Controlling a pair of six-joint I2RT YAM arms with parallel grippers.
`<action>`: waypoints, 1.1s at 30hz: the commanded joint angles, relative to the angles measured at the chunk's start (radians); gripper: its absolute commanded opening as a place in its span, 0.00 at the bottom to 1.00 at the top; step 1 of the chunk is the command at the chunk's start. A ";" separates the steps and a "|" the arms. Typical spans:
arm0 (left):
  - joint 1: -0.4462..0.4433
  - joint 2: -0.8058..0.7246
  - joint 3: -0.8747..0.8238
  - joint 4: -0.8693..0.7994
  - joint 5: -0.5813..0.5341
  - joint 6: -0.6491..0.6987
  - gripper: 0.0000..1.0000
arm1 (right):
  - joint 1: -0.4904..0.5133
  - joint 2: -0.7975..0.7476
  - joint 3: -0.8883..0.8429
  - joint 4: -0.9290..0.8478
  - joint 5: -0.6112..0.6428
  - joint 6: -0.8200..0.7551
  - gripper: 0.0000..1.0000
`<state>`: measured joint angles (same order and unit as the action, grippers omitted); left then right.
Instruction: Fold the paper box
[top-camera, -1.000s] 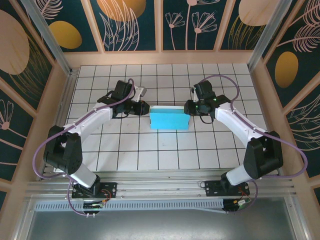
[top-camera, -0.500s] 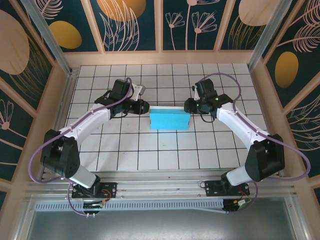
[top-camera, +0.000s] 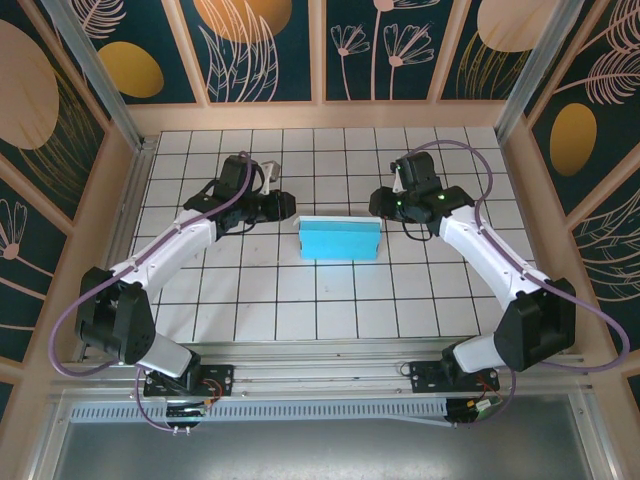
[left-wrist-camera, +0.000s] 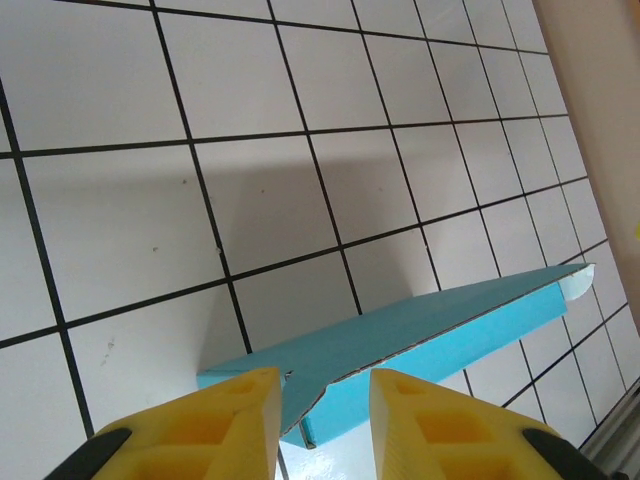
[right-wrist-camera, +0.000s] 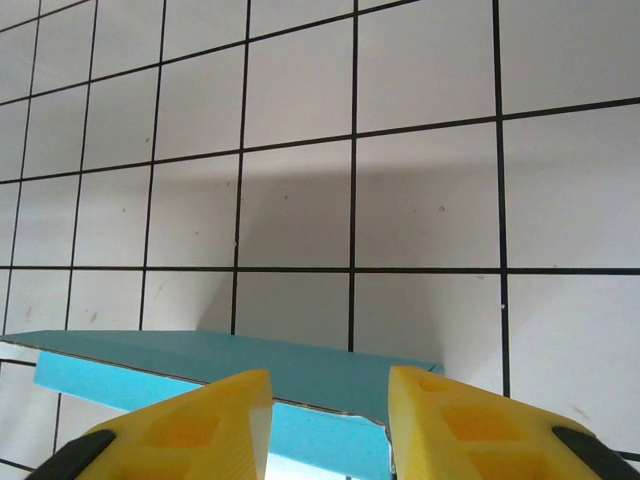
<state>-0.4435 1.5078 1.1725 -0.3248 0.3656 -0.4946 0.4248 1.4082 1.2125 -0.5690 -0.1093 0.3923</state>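
**Left gripper backs off the partly folded box**

The left gripper (top-camera: 288, 205) has drawn away from the left end of the paper box (top-camera: 340, 240), its yellow fingers (left-wrist-camera: 235, 405) parting to a moderate gap with nothing clamped. The right gripper (top-camera: 377, 204) has also lifted back from the right end, and its jaws are partly apart and empty. The box is only partly folded, turquoise side up, mid-table (top-camera: 250, 290) between the two arms.

We judge the folding still under way. A pale flap tip (left-wrist-camera: 577, 285) shows at the box's far end and may want tucking. Only the patterned walls (top-camera: 60, 120) stand nearby, well apart.
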 joint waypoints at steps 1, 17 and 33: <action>-0.006 -0.032 -0.010 -0.035 -0.014 0.070 0.30 | -0.011 -0.049 -0.011 0.018 -0.008 0.006 0.37; -0.052 -0.047 -0.051 -0.122 0.049 0.414 0.31 | -0.104 -0.175 -0.195 0.038 -0.205 -0.094 0.41; -0.056 0.005 -0.020 -0.099 0.009 0.360 0.32 | -0.102 -0.099 -0.220 0.090 -0.213 -0.102 0.25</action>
<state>-0.4969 1.4990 1.1259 -0.4267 0.3817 -0.1238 0.3267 1.2942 0.9916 -0.5087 -0.3233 0.2974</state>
